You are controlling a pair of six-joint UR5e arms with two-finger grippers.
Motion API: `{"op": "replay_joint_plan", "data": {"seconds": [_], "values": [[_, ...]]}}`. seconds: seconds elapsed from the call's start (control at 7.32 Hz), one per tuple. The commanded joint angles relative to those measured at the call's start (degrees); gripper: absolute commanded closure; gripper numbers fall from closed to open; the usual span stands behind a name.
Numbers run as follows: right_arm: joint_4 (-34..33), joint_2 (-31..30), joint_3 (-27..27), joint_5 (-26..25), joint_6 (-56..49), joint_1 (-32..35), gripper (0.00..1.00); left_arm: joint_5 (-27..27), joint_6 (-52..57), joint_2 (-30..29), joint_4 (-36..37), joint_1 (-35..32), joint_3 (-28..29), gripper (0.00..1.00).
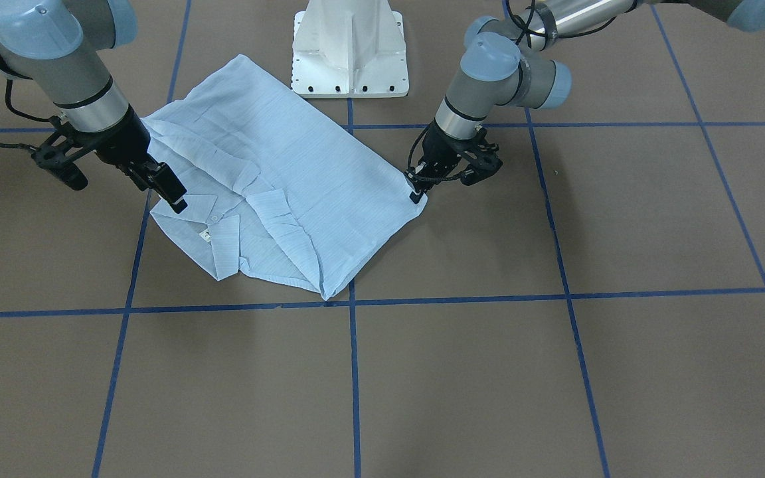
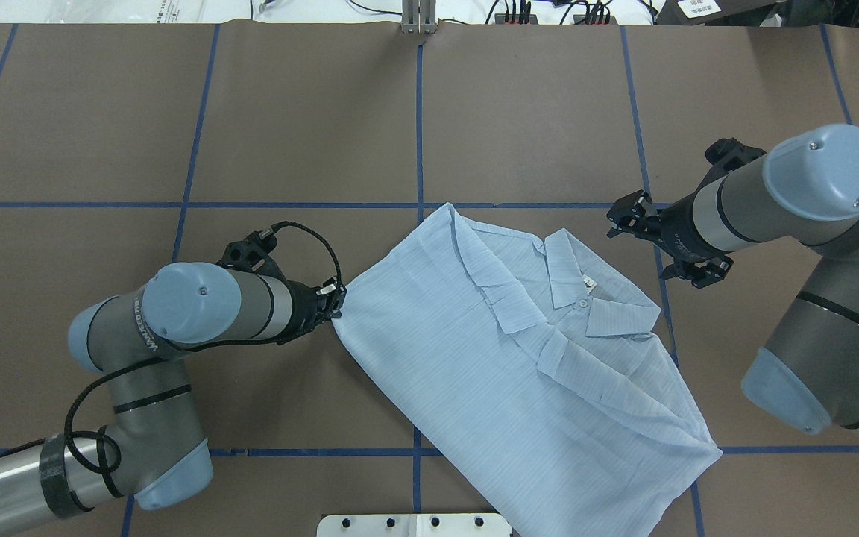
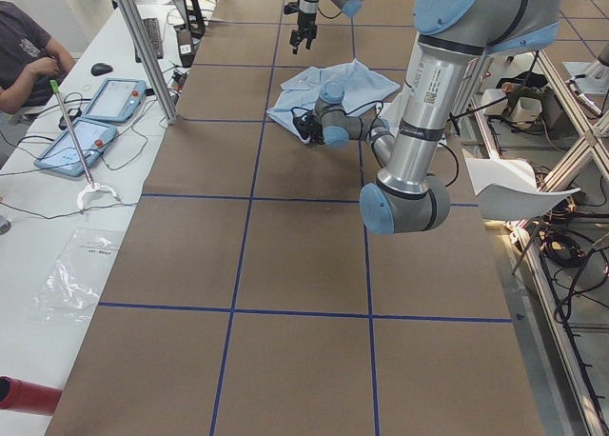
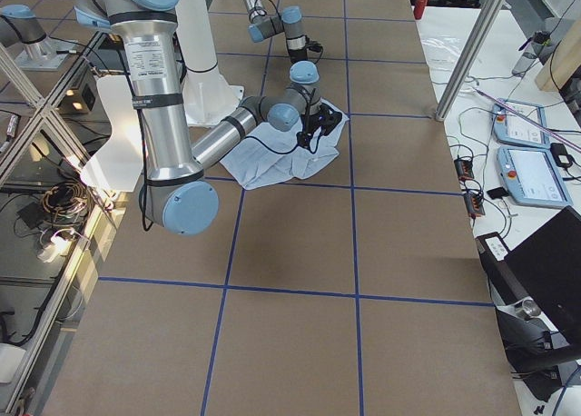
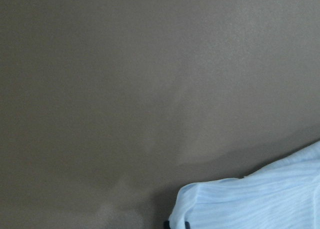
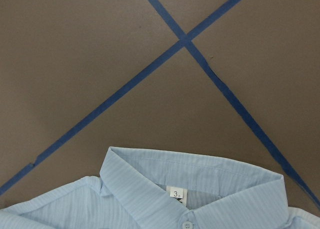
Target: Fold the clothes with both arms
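Left gripper [image 2: 334, 300] is pinching the hem corner of the light-blue striped shirt [image 2: 474, 358], which is lying half-folded on the desk [image 2: 549, 112] between the 2 arms. Right gripper [image 1: 167, 189] is hovering by the collar [image 6: 150, 179]; it is wide open. Judging from this, only one corner is being held. Blue tape lines [image 1: 354, 372] are crossing the brown surface; a person [image 3: 24, 46] is sitting alongside.
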Motion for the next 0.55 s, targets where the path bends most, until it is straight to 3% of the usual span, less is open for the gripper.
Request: {"op": "replay_joint_plan", "data": {"seconds": [0.0, 0.41], "values": [[-0.05, 0.1, 0.01, -0.04, 0.13, 0.05, 0.0, 0.46, 8.09, -6.24, -0.43, -9.22, 6.78, 1.0], [-0.13, 2.64, -1.12, -2.4, 0.22, -0.13, 0.0, 0.11, 12.58, -22.24, -15.59, -16.9, 37.07, 1.0]]}}
